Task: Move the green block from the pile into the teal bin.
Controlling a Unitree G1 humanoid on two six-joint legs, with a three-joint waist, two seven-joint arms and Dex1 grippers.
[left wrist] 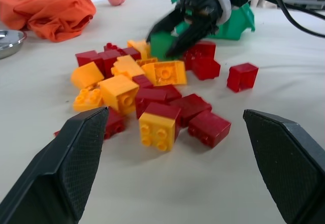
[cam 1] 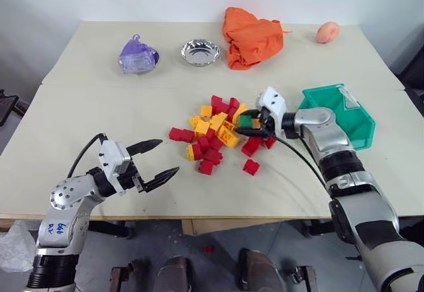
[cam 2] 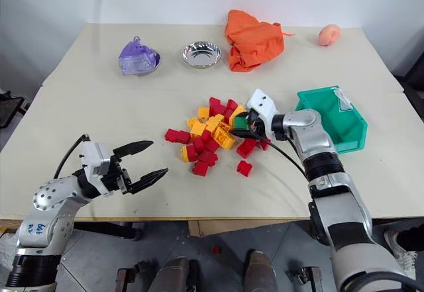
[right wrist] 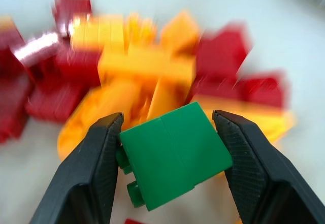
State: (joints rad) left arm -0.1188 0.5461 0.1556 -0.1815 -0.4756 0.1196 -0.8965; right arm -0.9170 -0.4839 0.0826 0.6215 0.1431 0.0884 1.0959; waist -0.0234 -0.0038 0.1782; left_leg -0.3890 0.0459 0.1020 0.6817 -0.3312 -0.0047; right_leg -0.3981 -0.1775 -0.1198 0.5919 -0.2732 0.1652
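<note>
The green block (right wrist: 172, 153) sits between the two fingers of my right gripper (right wrist: 167, 116), and both pads press its sides. This happens at the right edge of the pile (cam 1: 212, 140) of red and yellow bricks, mid-table. From the head, the right gripper (cam 1: 250, 123) reaches in from the right and the green block (cam 2: 240, 122) peeks out at its tips. The teal bin (cam 1: 361, 133) stands just right of that arm, near the table's right edge. My left gripper (cam 1: 167, 157) hovers open at the front left, pointing toward the pile, with nothing between its fingers (left wrist: 76, 148).
Along the back of the table lie a purple bag (cam 1: 138, 56), a steel bowl (cam 1: 201, 51), an orange cloth (cam 1: 252, 37) and a peach-coloured ball (cam 1: 327, 32). One red brick (cam 1: 209, 248) lies on the floor below the table's front edge.
</note>
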